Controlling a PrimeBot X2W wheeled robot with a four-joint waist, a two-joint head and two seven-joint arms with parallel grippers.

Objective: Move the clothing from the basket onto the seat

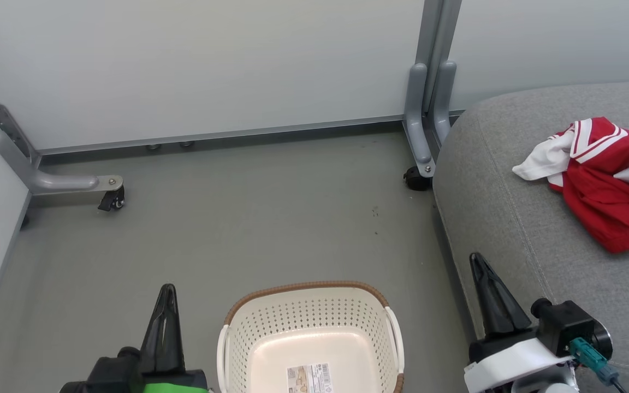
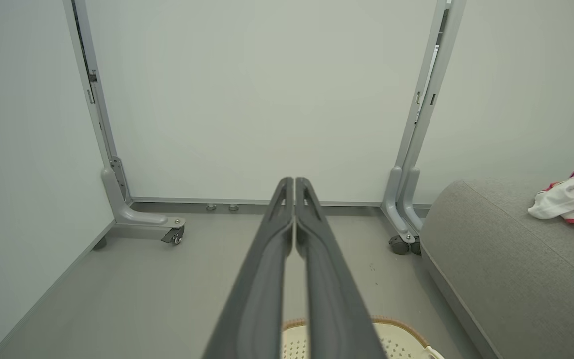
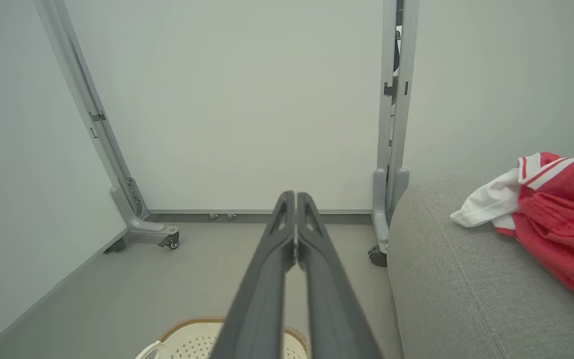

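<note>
On fabric seat (image 1: 500, 218), crumpled red clothing (image 1: 615, 213), perforated basket (image 1: 303, 322), left fingers (image 1: 173, 341), right fingers (image 1: 492, 300) clenched.

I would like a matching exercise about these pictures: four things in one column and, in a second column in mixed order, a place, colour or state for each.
Column 1
1. clothing
2. basket
3. seat
4. left gripper

Column 2
A. shut, holding nothing
B. grey fabric
C. lies on the seat
D. stands on the floor

Pairs: 1-C, 2-D, 3-B, 4-A
</note>
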